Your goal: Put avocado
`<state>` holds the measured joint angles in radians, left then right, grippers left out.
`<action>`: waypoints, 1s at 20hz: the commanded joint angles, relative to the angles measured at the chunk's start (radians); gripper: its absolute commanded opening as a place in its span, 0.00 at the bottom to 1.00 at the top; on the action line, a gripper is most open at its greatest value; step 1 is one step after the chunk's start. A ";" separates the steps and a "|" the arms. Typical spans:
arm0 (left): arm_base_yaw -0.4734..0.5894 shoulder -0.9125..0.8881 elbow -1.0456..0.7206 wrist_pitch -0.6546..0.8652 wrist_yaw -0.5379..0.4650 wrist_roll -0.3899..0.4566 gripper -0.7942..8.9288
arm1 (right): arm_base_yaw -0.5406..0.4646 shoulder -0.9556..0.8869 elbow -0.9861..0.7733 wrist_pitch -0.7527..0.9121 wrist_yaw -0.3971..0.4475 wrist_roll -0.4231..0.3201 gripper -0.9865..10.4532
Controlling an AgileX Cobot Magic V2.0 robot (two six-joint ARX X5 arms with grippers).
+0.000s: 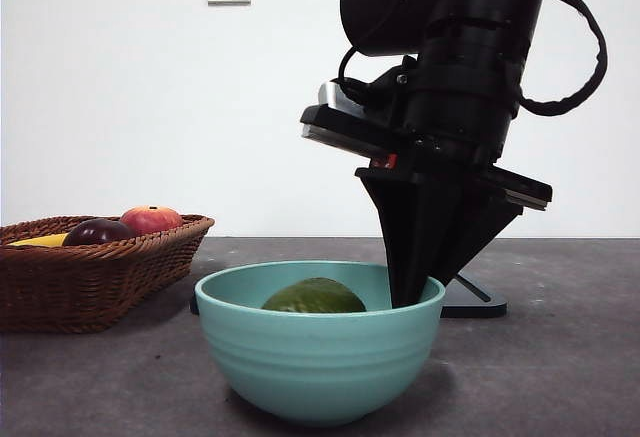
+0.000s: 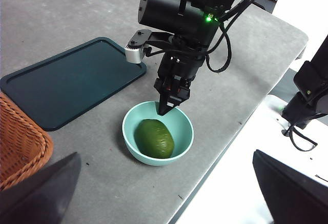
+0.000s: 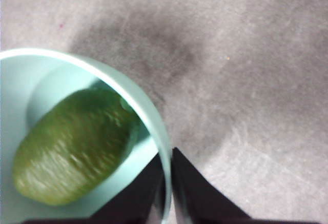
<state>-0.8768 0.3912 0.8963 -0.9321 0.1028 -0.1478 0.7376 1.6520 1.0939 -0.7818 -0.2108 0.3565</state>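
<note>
The dark-green avocado [image 1: 314, 298] lies in a teal bowl [image 1: 315, 367] on the grey table; it also shows in the left wrist view [image 2: 154, 138] and the right wrist view [image 3: 72, 147]. My right gripper [image 1: 410, 292] comes down from above onto the bowl's right side. In the right wrist view, the right gripper [image 3: 167, 183] has one jaw inside and one outside the bowl's rim [image 3: 128, 88], closed on it. It does not touch the avocado. My left gripper [image 2: 165, 157] hangs back from the bowl [image 2: 184, 126] and the right gripper [image 2: 165, 108], open and empty.
A wicker basket [image 1: 90, 277] at the left holds a dark purple fruit [image 1: 98, 232], a red fruit [image 1: 150, 219] and something yellow [image 1: 42, 241]. A dark teal tray [image 2: 72, 80] lies beyond the bowl. The table edge runs close by the bowl.
</note>
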 commanded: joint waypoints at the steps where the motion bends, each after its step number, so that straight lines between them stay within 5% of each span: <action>1: -0.006 0.000 0.008 0.013 -0.002 -0.003 0.69 | -0.017 0.022 0.036 -0.012 0.002 0.036 0.09; 8: -0.006 0.000 0.008 0.027 -0.002 -0.003 0.69 | -0.163 0.066 0.253 -0.088 0.027 0.005 0.09; 15: -0.006 0.000 0.008 0.037 -0.002 -0.003 0.69 | -0.289 0.386 0.687 -0.259 0.028 -0.097 0.09; 20: -0.006 0.000 0.008 0.036 -0.002 -0.003 0.69 | -0.293 0.533 0.789 -0.243 0.063 -0.095 0.09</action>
<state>-0.8764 0.3912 0.8963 -0.9077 0.1028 -0.1478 0.4381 2.1685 1.8538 -1.0306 -0.1562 0.2676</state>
